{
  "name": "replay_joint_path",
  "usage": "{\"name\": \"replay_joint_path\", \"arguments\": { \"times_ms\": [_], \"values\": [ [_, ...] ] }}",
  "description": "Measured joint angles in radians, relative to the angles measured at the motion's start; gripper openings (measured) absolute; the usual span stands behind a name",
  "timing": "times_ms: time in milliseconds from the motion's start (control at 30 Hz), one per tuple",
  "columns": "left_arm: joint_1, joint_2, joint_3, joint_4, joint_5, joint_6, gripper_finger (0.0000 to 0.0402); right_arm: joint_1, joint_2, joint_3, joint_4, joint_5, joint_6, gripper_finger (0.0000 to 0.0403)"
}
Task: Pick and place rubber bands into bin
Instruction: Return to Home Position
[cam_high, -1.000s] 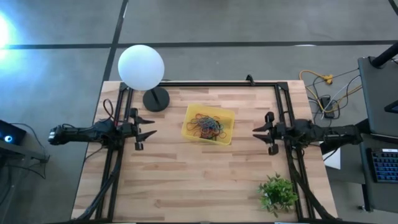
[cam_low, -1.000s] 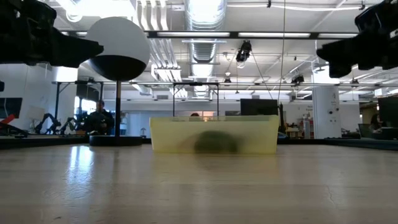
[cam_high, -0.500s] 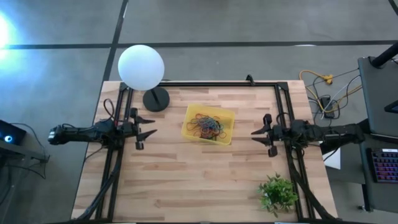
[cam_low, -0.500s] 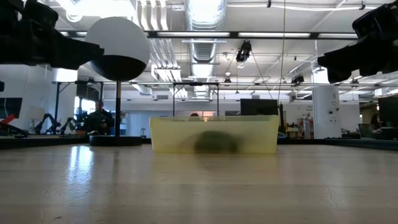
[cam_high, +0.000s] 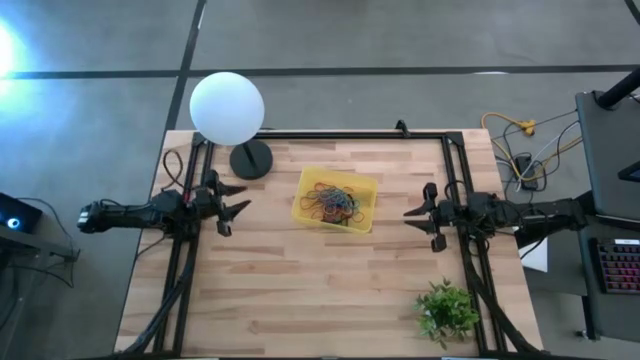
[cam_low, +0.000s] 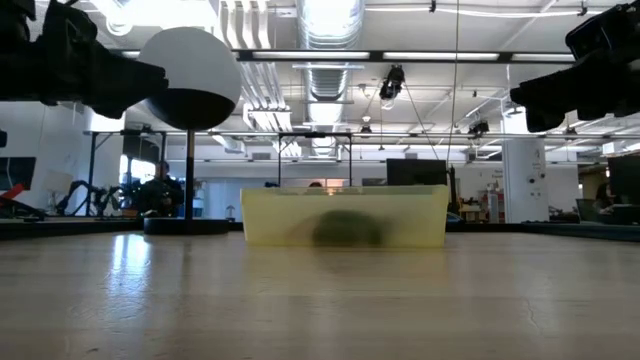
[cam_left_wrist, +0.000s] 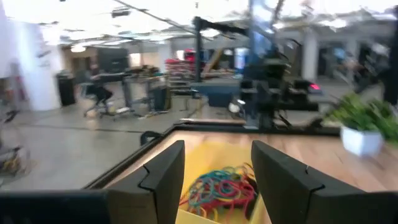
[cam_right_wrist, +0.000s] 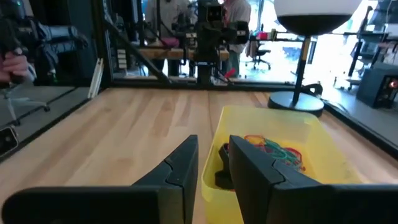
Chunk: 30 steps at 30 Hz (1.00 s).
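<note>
- The bin (cam_high: 335, 199), a shallow translucent yellow tray, sits on the wooden table (cam_high: 300, 290) a little far of its middle and turned slightly askew to the table's edges.
- The rubber bands (cam_high: 333, 203) lie inside the bin as one tangled heap of red, green, blue, yellow, orange and black loops over the middle of its floor. No band shows on the wood around it.
- In the low view the heap is a dark smudge (cam_low: 345, 228) behind the bin's near wall, and it stays below the rim.
- The left gripper (cam_high: 246, 198) hangs above the table's left edge, well apart from the bin and aimed at it. Its fingers (cam_left_wrist: 163, 177) are partly open, with nothing between them.
- The right gripper (cam_high: 408, 217) hangs above the right side of the table, near the bin but not touching it. Its fingers (cam_right_wrist: 180, 168) are parted by a narrower gap and hold nothing.
- A white globe lamp (cam_high: 227, 108) stands at the far left corner, its round black base (cam_high: 250, 158) just beyond the bin's far left corner.
- A small green plant (cam_high: 445, 310) stands at the near right corner, well apart from the bin.
</note>
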Motion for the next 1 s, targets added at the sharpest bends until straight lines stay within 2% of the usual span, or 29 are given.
{"name": "replay_joint_path", "arguments": {
  "times_ms": [67, 300, 467, 700, 1000],
  "values": [
    [0.000, -0.014, 0.000, 0.003, -0.032, -0.022, 0.0171, 0.000, -0.009, 0.000, 0.002, -0.003, -0.009, 0.0081],
    [0.000, -0.013, 0.000, -0.013, -0.034, -0.045, 0.0171, 0.000, -0.085, 0.000, -0.019, -0.022, 0.003, 0.0087],
    [0.000, -0.013, 0.000, 0.025, 0.036, -0.036, 0.0171, 0.000, -0.085, 0.001, -0.003, -0.085, -0.015, 0.0088],
    [0.000, -0.010, 0.000, -0.064, 0.040, -0.020, 0.0171, 0.000, -0.082, 0.001, -0.011, -0.082, -0.020, 0.0076],
    [0.000, 0.040, 0.000, -0.069, 0.043, -0.020, 0.0171, 0.000, -0.063, 0.001, -0.011, -0.079, -0.049, 0.0077]
  ]
}}
